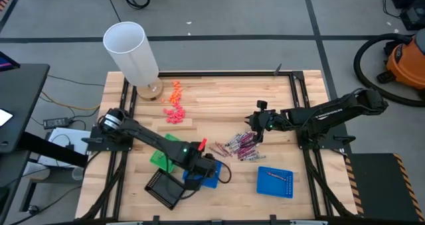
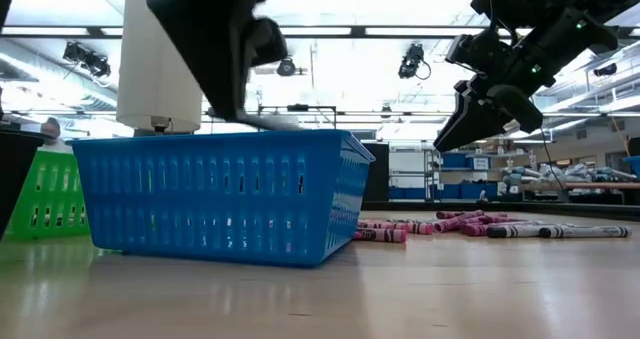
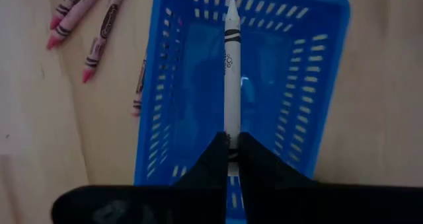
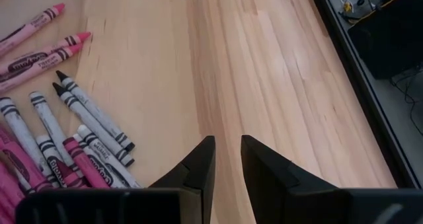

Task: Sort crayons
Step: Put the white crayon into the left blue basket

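Observation:
Several crayons (image 1: 239, 145), pinkish-red, maroon and silvery-grey, lie loose on the wooden table right of centre. My left gripper (image 3: 231, 151) hovers over a blue basket (image 1: 207, 177) near the front and is shut on one silvery-grey crayon (image 3: 231, 72). My right gripper (image 4: 227, 159) hangs just behind the pile, above the table, its fingers a little apart with nothing between them. In the low view the basket (image 2: 220, 194) stands in front, with crayons (image 2: 450, 224) lying behind it. My left gripper pinches the silvery-grey crayon by its blunt end (image 3: 231, 139) between its two fingers. The fingers come from above, slanting steeply down. The crayon runs on in line with the fingers, its tip (image 3: 232, 9) forward. It hangs clear over the basket's inside.
A green basket (image 1: 159, 156) and a black tray (image 1: 165, 188) stand left of the blue basket, and a flat blue tray (image 1: 275, 182) lies at the front right. A tall white cylinder (image 1: 133, 52) and orange and pink chunky bits (image 1: 174, 104) sit at the back.

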### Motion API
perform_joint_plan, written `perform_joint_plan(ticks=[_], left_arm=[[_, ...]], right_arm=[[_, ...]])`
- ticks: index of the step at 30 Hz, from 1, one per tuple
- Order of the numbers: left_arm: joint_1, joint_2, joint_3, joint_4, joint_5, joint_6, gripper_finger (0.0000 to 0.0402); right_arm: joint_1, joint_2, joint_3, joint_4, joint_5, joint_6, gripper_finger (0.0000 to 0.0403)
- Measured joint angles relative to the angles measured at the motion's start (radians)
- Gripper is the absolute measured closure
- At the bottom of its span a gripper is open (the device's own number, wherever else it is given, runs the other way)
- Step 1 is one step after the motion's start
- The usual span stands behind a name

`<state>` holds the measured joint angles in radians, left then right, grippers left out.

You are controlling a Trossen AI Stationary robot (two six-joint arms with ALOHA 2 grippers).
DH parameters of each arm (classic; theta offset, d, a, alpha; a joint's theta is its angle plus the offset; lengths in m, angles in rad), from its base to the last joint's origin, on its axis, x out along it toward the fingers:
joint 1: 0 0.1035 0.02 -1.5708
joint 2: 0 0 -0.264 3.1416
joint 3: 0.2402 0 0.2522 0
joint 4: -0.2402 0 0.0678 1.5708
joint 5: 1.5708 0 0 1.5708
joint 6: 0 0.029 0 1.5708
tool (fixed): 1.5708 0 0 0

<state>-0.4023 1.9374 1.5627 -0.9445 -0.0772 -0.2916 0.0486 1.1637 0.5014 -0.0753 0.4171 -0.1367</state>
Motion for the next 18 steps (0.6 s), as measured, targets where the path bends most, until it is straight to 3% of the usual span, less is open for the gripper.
perform_joint_plan(ticks=[11,18], left_arm=[[0.006,0.039,0.000,-0.022,-0.006,0.009,0.0357],[0.005,0.031,0.001,-0.022,-0.006,-0.030,0.0296]], right_arm=[[-0.003,0.000,0.000,0.001,-0.019,-0.008,0.0319],[-0.004,0.000,0.000,0.001,-0.019,-0.006,0.0319]])
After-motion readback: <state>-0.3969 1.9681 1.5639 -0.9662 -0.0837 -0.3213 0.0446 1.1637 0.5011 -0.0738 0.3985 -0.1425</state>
